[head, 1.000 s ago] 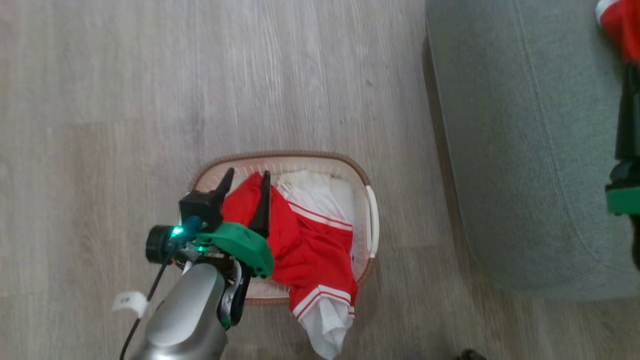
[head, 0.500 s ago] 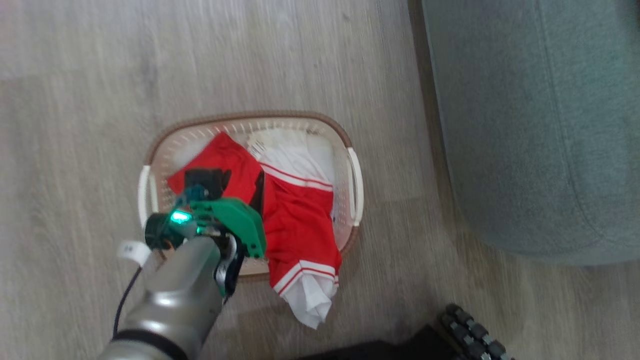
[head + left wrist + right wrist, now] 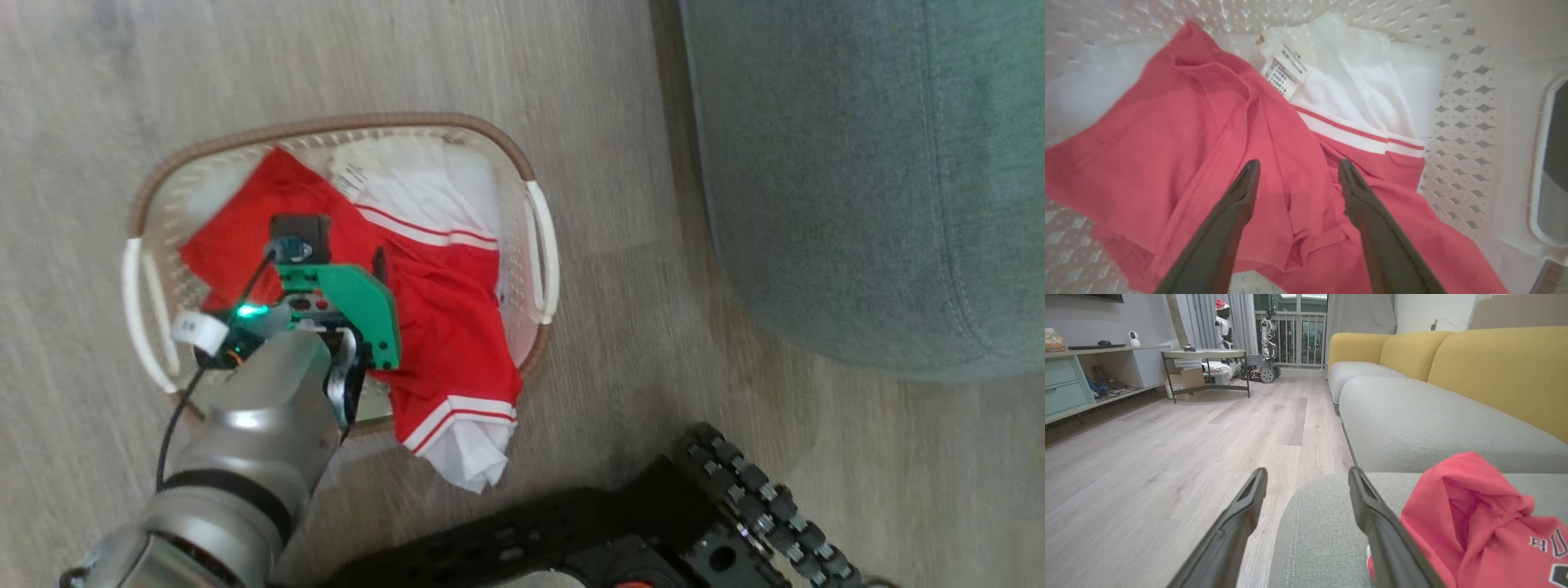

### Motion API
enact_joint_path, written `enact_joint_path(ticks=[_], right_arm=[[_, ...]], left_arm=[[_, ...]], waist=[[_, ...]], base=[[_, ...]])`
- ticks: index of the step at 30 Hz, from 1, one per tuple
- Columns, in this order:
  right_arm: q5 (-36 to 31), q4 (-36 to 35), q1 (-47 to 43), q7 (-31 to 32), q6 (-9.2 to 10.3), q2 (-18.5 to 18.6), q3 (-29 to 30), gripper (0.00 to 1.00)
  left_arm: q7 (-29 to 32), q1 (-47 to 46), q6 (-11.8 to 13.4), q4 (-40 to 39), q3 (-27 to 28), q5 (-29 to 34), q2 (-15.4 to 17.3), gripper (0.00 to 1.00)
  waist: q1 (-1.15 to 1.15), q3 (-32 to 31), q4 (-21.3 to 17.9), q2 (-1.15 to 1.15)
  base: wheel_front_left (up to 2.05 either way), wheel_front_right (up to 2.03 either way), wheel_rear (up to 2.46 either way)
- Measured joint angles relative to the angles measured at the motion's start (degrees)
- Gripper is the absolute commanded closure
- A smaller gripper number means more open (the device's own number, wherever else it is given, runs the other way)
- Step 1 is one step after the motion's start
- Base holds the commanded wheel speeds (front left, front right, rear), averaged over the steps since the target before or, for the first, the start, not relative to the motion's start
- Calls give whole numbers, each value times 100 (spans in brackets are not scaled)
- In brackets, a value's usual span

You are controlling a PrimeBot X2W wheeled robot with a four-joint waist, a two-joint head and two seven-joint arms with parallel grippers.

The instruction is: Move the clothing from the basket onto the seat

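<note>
— Where the basket point(image 3: 331, 129) sits left of centre in the head view, what is listed?
— Item one: clothing point(image 3: 445, 327), red with white trim, inside it, one end draped over the lower rim onto the floor point(image 3: 571, 65). Left hand point(image 3: 1299, 165): fingers parted over the red fabric, gripping nothing.
— And the right hand point(image 3: 1307, 473)?
— Parted, empty, over the seat point(image 3: 1412, 424); a red garment point(image 3: 1470, 514) lies on it, lower right.

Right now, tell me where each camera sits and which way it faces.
Head view: above, looking down at basket, seat, floor; left forearm, wheeled base show.
Left wrist view: inside the basket, facing red clothing; open left gripper shows.
Right wrist view: low over the seat, facing a far table; open right gripper shows.
Shared: head and left wrist see the basket.
</note>
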State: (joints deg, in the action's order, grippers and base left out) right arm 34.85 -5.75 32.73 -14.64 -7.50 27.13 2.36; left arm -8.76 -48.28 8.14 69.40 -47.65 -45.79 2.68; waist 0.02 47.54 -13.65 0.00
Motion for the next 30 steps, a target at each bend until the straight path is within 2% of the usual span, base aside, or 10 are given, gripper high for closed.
enact_joint_path(ticks=[8,21,22,23,25,30], right_arm=[[1,-143,85,0,0,-4,41,0],[1,-144,92,0,0,-7,62,0],[1,-144,96,0,0,-7,62,0],[1,-143,104,0,0,-7,62,0],[1,-141,135,0,0,-14,57,0],[0,-125,195,0,0,-27,60,0]], left_arm=[[614,-196,137,301,-201,-166,3,0],[1070,-553,260,444,-403,-163,5,0],[1070,-554,265,447,-403,-163,5,17],[1070,-554,266,455,-404,-163,5,59],[1061,-554,261,485,-403,-164,19,100],[965,-553,203,487,-402,-197,15,100]], waist=[[-1,435,-216,0],[-2,818,-331,0],[-2,823,-333,0],[-2,822,-335,0],[-2,803,-340,0],[-2,730,-333,0]], base=[[0,0,0],[0,0,0],[0,0,0],[0,0,0],[0,0,0],[0,0,0]])
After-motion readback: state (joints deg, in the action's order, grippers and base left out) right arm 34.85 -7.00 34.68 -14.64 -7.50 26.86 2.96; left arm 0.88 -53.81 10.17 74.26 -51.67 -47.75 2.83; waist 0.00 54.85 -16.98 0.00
